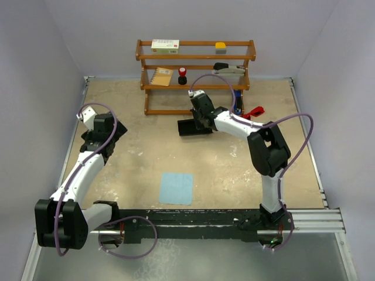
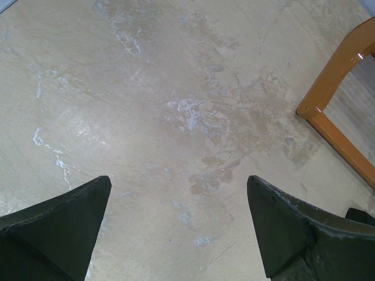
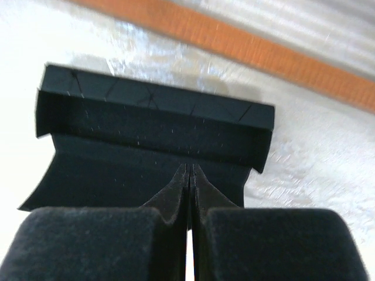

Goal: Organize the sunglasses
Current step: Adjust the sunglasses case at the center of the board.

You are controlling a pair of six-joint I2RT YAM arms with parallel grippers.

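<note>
Left gripper: jaws spread wide, holding nothing, above bare table near the left edge.
Right gripper: fingers pressed together with nothing visible between them, tips down at the open black case.
Sunglasses: red, lying on the table towards the far right corner, just beside the right end of the wooden shelf.
Blue cloth: flat, by the middle of the near edge.

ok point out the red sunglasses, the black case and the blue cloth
sunglasses (image 1: 256, 110): top view, on the red frame
black case (image 1: 188, 129): top view, on its left end, clear of the arm
blue cloth (image 1: 177, 188): top view, on its middle
</note>
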